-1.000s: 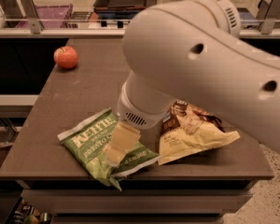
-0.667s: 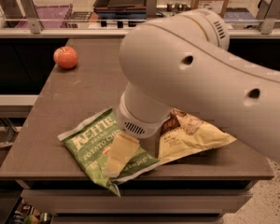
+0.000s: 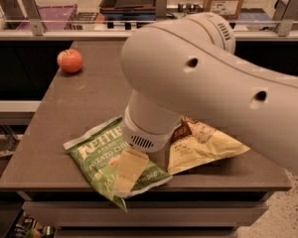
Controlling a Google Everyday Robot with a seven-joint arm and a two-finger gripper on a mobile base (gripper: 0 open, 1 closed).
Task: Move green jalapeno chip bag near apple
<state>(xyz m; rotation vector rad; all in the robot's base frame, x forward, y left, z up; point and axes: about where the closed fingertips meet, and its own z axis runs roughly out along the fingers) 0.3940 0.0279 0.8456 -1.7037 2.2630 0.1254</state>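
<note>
On the left, the apple (image 3: 70,61) sits near the far left corner of the tabletop (image 3: 89,100). It is round and red-orange, and it stands alone, with bare brown surface all around it.

Closer to the front edge, a little left of the middle, lies the green jalapeno chip bag (image 3: 95,155). It lies flat with the white lettering facing up, and it is turned at an angle to the edges. Its nearest corner reaches a bit over the front edge of the tabletop. The bag is well apart from the apple, and the open surface lies between them.

My tool (image 3: 130,170) is directly over the right part of this green bag, just at the front edge. A pale piece of it lies across the bag's surface. I cannot tell if my tool is released, clenched or grasping the bag, because my own wrist covers the rest of it.

Just to the right of my tool lies a tan chip bag (image 3: 208,145), also flat, near the front edge and towards the right side. Its far end goes under my arm.

My arm (image 3: 213,78), thick and white, comes in from the right and hides the middle and right of the tabletop.
</note>
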